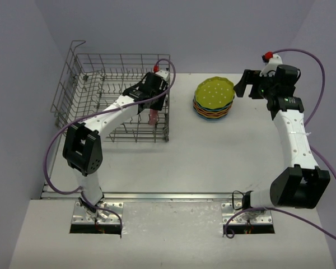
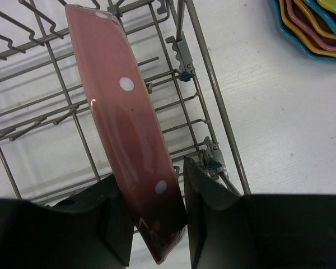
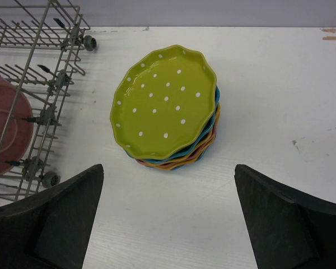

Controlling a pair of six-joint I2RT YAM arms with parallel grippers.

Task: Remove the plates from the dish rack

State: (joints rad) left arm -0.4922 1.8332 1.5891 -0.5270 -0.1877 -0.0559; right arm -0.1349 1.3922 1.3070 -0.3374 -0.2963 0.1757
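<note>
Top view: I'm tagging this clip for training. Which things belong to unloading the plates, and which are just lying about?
Job in hand: dish rack; pink plate inside it, gripped by the left jaws; stack of plates, green on top.
Lying about: purple cables; table.

Glossy, smooth glaze, light glints: pink plate (image 2: 129, 112). Grey metal wire, dull sheen: dish rack (image 2: 214, 95). Smooth, glossy: green plate (image 3: 165, 101). White, matt, faintly grained: table (image 3: 280, 112). Matt black plastic: right gripper (image 3: 168, 168) fingers (image 3: 280, 224).

Left end effector (image 2: 157, 221) seemingly clamped; right (image 3: 168, 185) spread.
</note>
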